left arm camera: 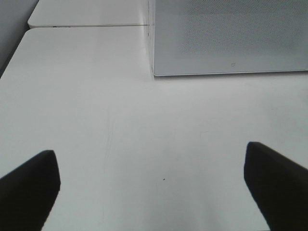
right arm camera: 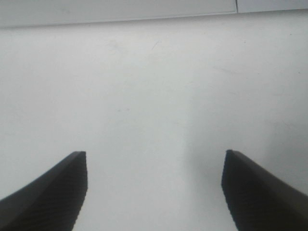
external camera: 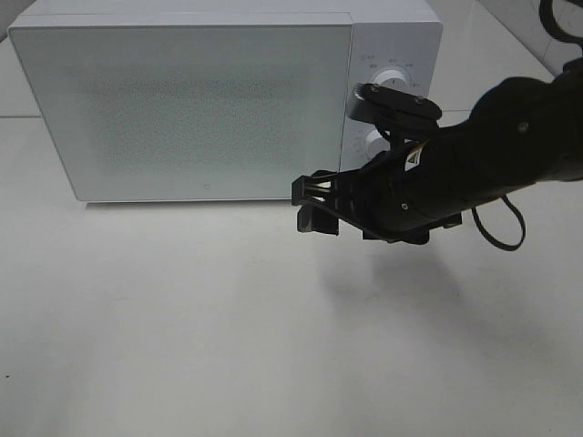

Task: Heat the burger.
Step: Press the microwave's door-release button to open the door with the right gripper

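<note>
White table [external camera: 182,346] before the closed microwave [external camera: 182,100], right gripper [external camera: 310,205] and left gripper [left arm camera: 149,155] both wide, empty

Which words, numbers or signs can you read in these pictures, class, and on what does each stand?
No text can be read.
Small mark low on the frosted door of the white box-shaped microwave: too small to read.
Tiny markings around its upper round white dial: blurred, unreadable.

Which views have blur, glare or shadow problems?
Exterior high: even bright light, faint shadow on the table under the right arm, speckle on the microwave door. Left wrist: left gripper fingers soft-edged, out of focus. Right wrist: table washed out, nearly featureless; right gripper fingers blurred.
</note>
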Action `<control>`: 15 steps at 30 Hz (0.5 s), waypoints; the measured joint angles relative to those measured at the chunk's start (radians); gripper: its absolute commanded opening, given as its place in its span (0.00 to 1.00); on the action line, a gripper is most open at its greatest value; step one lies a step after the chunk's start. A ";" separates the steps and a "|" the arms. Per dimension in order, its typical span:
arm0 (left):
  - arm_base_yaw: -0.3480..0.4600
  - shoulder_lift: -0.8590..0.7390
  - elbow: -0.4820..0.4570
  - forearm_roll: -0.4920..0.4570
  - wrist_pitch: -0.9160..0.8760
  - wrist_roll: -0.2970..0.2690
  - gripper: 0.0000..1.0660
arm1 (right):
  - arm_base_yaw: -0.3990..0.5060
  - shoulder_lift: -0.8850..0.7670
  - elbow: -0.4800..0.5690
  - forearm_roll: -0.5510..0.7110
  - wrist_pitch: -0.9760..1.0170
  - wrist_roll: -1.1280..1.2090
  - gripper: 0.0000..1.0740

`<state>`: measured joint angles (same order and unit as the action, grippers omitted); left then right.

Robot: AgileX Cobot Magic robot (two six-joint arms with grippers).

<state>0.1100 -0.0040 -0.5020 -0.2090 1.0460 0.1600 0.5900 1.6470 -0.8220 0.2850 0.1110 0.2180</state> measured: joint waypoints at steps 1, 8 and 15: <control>0.000 0.000 0.000 0.000 0.000 0.000 0.92 | 0.000 0.000 -0.019 -0.026 0.039 -0.009 0.70; 0.000 0.000 0.000 0.000 0.000 0.000 0.92 | 0.000 -0.003 -0.133 -0.227 0.290 -0.011 0.70; 0.000 0.000 0.000 0.000 0.000 0.000 0.92 | 0.000 -0.085 -0.226 -0.357 0.593 -0.009 0.70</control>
<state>0.1100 -0.0040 -0.5020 -0.2090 1.0460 0.1600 0.5900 1.5620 -1.0480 -0.0720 0.7040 0.2090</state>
